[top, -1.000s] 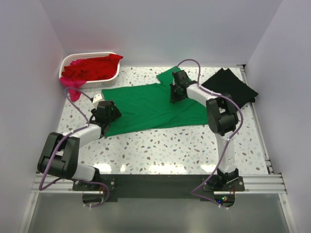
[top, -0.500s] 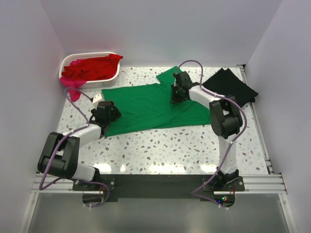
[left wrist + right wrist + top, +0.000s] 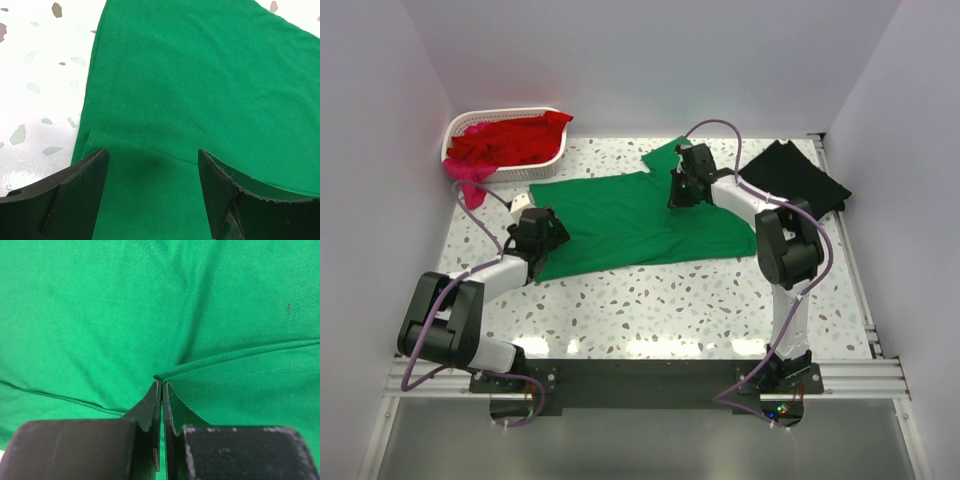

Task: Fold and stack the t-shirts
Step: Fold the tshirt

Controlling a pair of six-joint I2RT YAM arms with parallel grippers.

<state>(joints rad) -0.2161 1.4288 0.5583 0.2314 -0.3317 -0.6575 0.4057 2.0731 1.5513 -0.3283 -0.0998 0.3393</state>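
white lattice basket (image 3: 556, 152) at far left of speckled table (image 3: 670, 300), holding red t-shirt (image 3: 510, 140), pink t-shirt (image 3: 470, 182) spilling over rim. black t-shirt (image 3: 798, 178) at far right. mid-table, green t-shirt (image 3: 620, 220) spread out, lightly creased. left gripper (image 3: 152, 160) spread above its hem corner; right gripper (image 3: 162, 387) pressed together, pinching a raised green fold.

Bright, even overhead light; soft shadows; wrist views perhaps slightly blurred.
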